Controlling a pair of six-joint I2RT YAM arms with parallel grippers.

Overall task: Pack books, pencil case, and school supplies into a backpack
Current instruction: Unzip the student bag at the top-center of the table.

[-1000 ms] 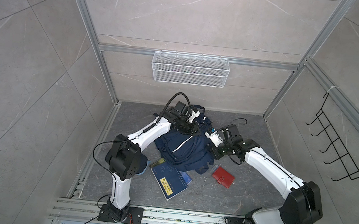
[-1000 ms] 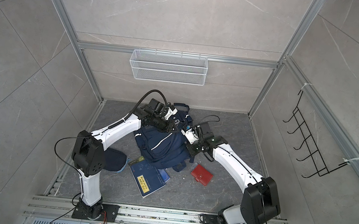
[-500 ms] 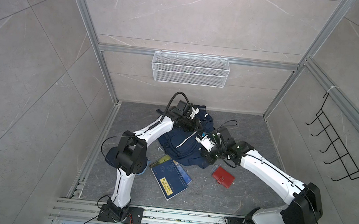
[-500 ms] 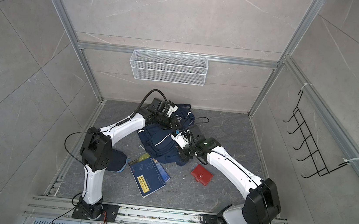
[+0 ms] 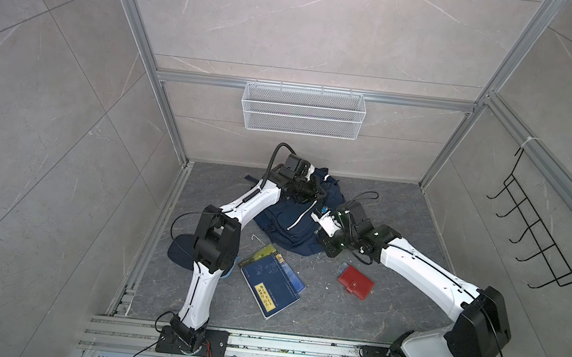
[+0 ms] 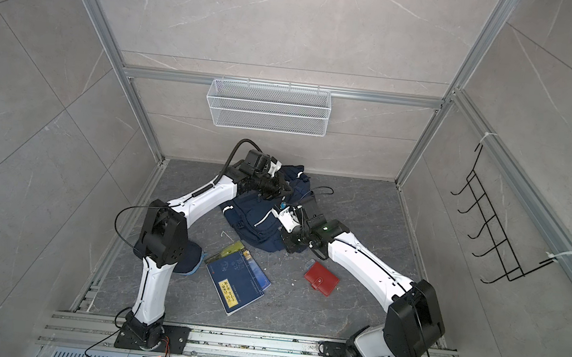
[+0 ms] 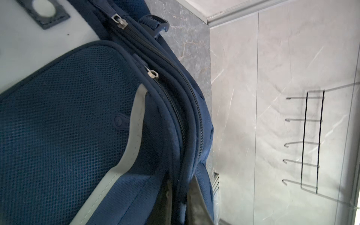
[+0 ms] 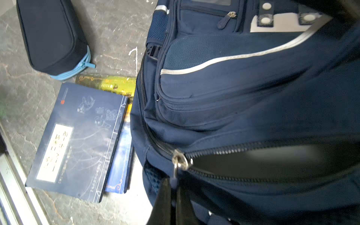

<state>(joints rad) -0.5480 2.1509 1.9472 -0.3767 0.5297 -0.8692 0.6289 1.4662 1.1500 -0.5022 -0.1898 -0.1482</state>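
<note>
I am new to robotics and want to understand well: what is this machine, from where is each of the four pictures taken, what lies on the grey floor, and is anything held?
These are two white robot arms, each ending in a claw. Two pictures look down from one camera head above; two come from cameras on the wrists. On the grey floor lie a navy backpack, two stacked books, a navy pencil case, a red case and a tiny bluish piece. The left claw pinches the backpack's fabric. The right claw is shut on its zipper pull.
</note>
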